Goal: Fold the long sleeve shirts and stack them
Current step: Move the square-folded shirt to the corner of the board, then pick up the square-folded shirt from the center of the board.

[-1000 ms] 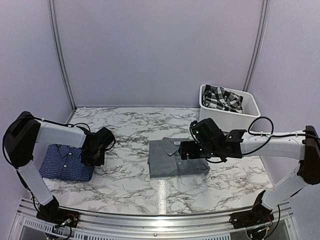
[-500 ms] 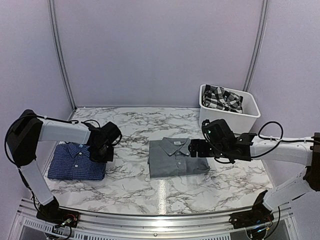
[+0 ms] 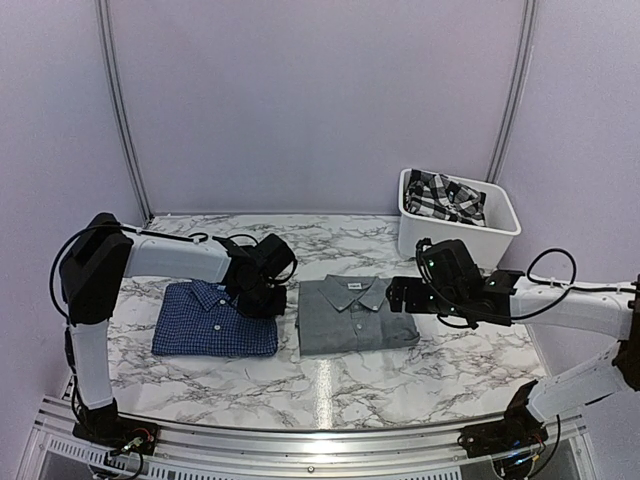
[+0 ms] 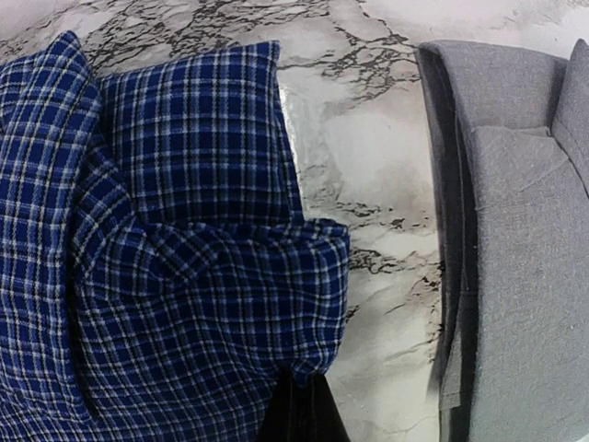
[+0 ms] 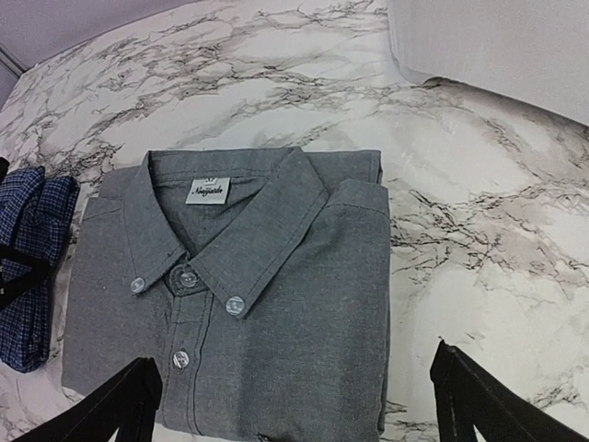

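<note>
From above, the blue checked shirt point(image 3: 215, 322) lies folded on the marble bench point(image 3: 330, 385), at 9 o'clock from the grey shirt point(image 3: 352, 318) and just beside it, with a strip of bench between them. The left fingers point(image 3: 265, 300) sit on the blue shirt's 2 o'clock corner. The right fingers point(image 3: 397, 297) hang at the grey shirt's 3 o'clock edge. A white bin point(image 3: 505, 228) holding plaid cloth point(image 3: 445, 195) stands at 1 o'clock from the grey shirt.

In the left wrist view, the left fingers point(image 4: 299, 416) are pinched together on the blue checked shirt's point(image 4: 166, 267) rumpled edge at 6 o'clock. The grey shirt point(image 4: 520, 276) lies at 3 o'clock, apart from it.

In the right wrist view, the right fingers point(image 5: 474, 398) stand spread wide and hold nothing. The grey shirt point(image 5: 248, 304) lies between them, folded, collar toward 12 o'clock.
</note>
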